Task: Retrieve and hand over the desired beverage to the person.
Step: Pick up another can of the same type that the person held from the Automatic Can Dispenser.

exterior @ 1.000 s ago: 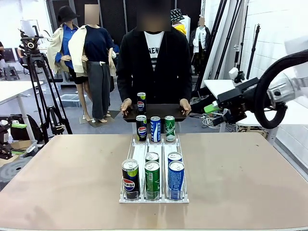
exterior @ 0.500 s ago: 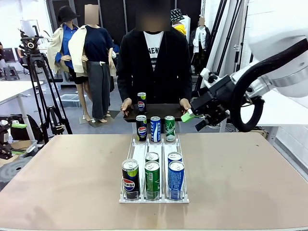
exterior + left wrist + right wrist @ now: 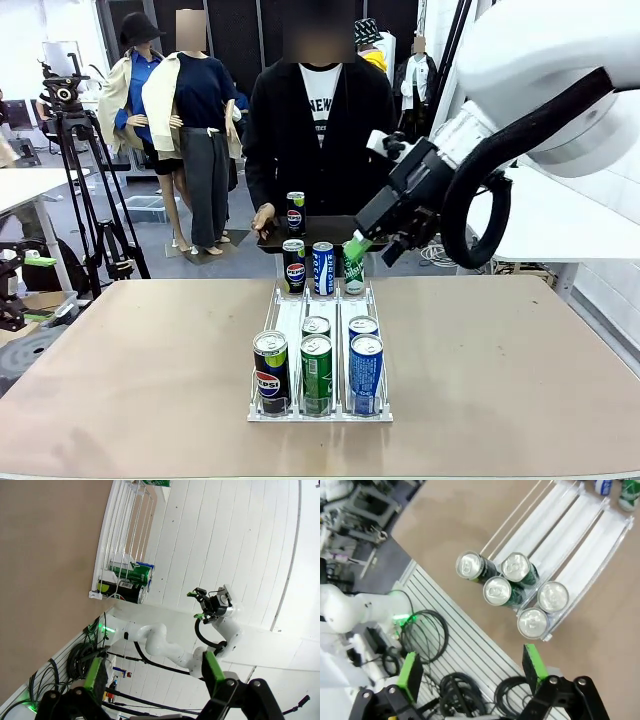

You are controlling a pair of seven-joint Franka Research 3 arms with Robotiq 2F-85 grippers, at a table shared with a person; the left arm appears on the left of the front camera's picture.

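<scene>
My left fingers [image 3: 95,674] hang wide and empty, off the job. At the far edge of the tan matte surface [image 3: 120,360], the person [image 3: 320,130] holds a flat black tray [image 3: 330,232] carrying one black Pepsi can [image 3: 294,213]. The white three-lane rack [image 3: 288,315] keeps smooth aluminium cylinders at both ends. My right fingers [image 3: 360,245], spread wide and empty, hover high and well short of the far green can [image 3: 352,275]. I judge this the reach, though which drink is wanted I cannot tell. Next I would settle around that slick round wall and close squarely.
</scene>
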